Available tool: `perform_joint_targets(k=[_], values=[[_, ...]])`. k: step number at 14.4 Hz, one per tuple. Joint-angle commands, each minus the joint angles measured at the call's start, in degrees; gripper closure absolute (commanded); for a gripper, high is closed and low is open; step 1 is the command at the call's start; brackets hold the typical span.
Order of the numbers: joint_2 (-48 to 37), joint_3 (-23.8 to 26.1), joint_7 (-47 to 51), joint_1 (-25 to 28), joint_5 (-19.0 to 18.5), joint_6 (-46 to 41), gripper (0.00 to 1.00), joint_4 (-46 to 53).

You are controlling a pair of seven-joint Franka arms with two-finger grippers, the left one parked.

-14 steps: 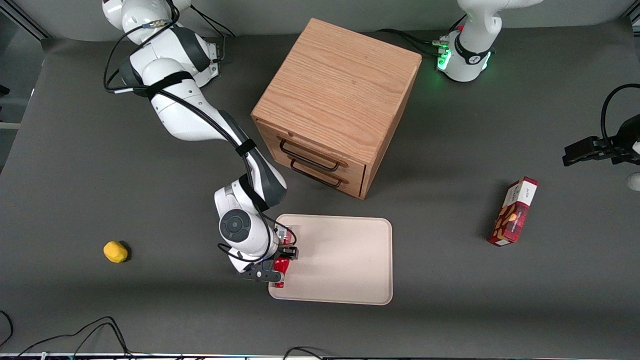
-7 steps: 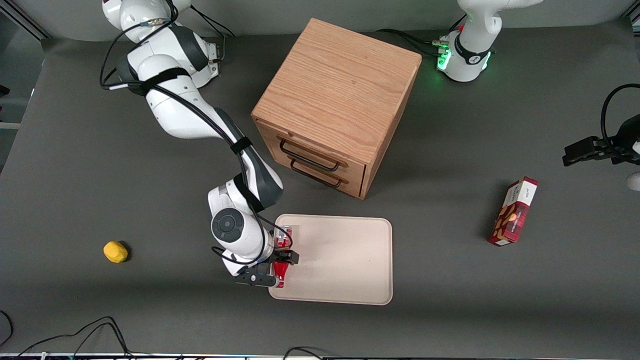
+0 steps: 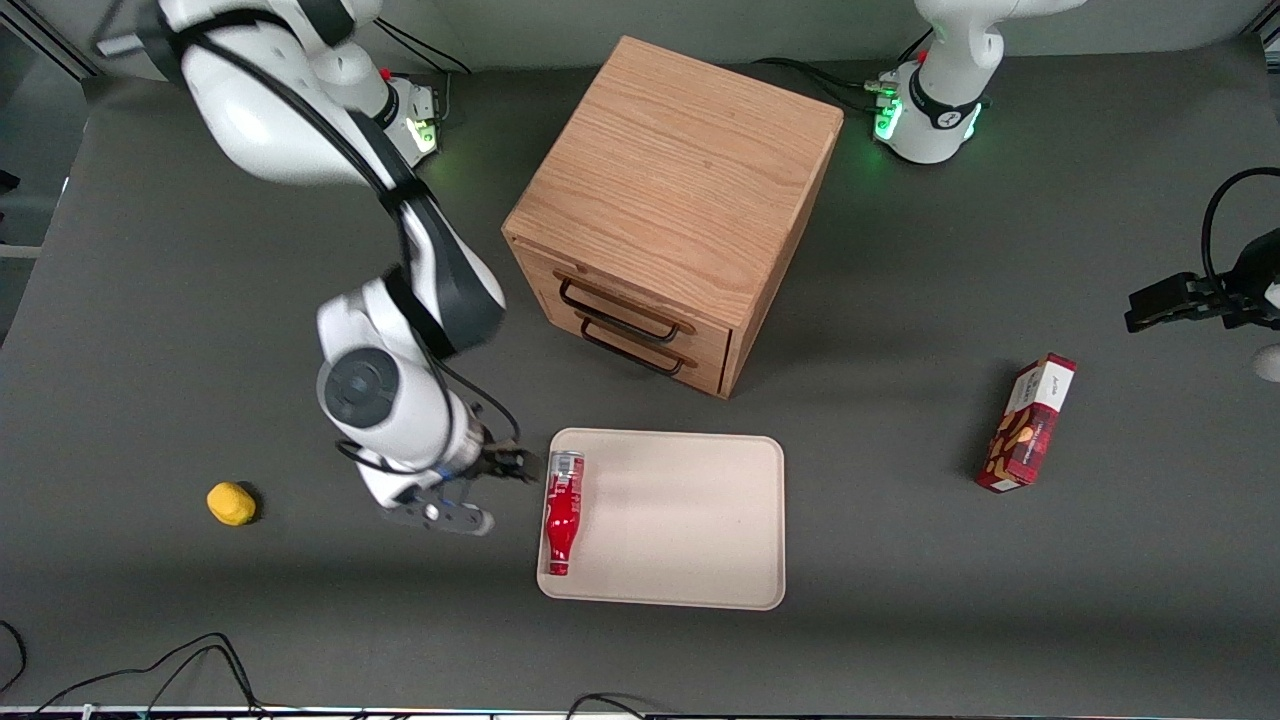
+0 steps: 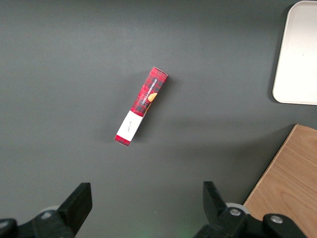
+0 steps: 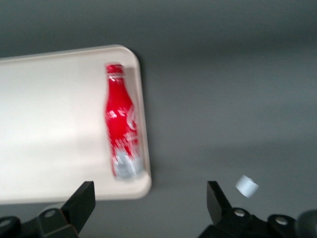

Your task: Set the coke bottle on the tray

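— On the tray [image 3: 690, 520], along its rim at the working arm's end, the coke bottle [image 3: 561, 512] lies flat, cap toward the front camera.
— So the placing looks done?
— I'd say so. The end effector [image 3: 478, 490] hangs empty over the table [image 3: 900, 600] just beside the tray, fingers spread.
— Next?
— Probably only pulling clear without nudging the tray.
— And the things themselves?
— Slim glossy red bottle with a silvery base, round enough to roll; matte cream tray, rounded corners, low rim.
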State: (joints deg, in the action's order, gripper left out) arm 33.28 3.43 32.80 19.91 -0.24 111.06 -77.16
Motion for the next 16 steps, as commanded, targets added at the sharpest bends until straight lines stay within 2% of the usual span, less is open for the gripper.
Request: perform_joint_targets(k=[1, 6, 10, 12, 16], values=[[-14.5, 0.3, -5.9, -3.2, 0.0, -6.5, 0.00, -13.4], [-26.6, 0.4, -21.0, -12.2, -0.1, -19.4, 0.00, -15.0], [-32.3, 0.6, -22.2, -16.6, 0.0, -22.2, 0.00, -16.3], [-33.1, 0.6, -22.2, -17.4, 0.0, -24.5, 0.00, -15.9], [-34.2, -2.4, -22.2, -14.7, 0.2, -27.2, 0.00, -15.8]])
